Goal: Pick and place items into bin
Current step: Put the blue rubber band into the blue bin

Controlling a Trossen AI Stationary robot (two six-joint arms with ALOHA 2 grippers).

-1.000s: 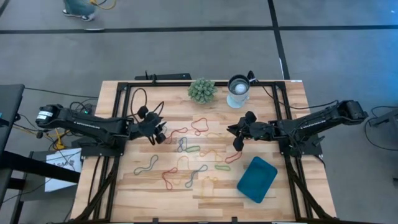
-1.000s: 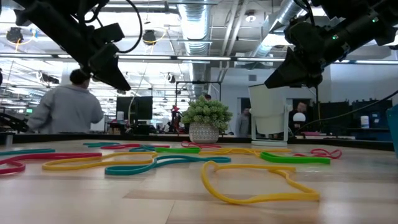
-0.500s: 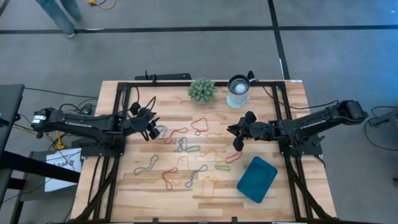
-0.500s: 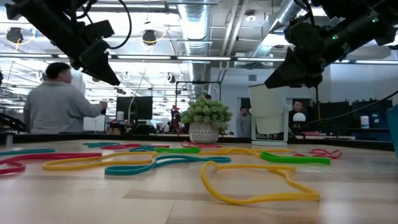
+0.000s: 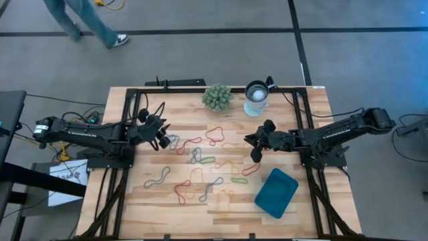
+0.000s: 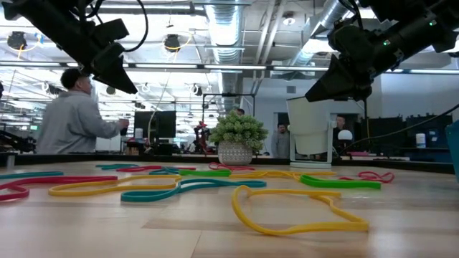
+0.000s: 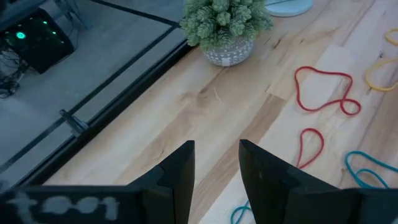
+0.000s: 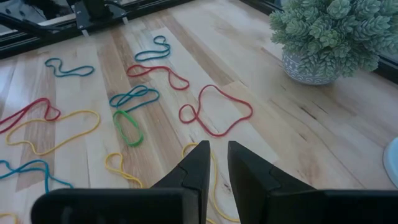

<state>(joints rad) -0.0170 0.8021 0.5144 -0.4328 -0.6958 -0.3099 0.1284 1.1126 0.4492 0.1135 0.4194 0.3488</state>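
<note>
Several rubber-band items lie loose and flat on the wooden table between the arms, among them a red loop [image 5: 215,135], a green one [image 5: 204,160] and a yellow one [image 6: 297,211]. The teal bin [image 5: 276,193] rests flat near the table's front right. My left gripper [image 5: 166,142] hangs open above the bands' left edge, nothing between its fingers [image 7: 216,146]. My right gripper [image 5: 254,155] hovers over the bands' right side, fingers a narrow gap apart [image 8: 217,148], holding nothing. Both are well above the table in the low view.
A spiky green plant ball [image 5: 217,97] and a round white-and-metal cup [image 5: 256,98] stand at the table's far edge. Black frame rails [image 5: 130,127] run along both sides. A person [image 6: 72,122] is in the room behind, and legs [image 5: 87,23] cross the floor beyond the table.
My left gripper has drawn back toward the table's left edge and risen a little, still open with nothing held. My right gripper has kept still. The bands have not moved.
</note>
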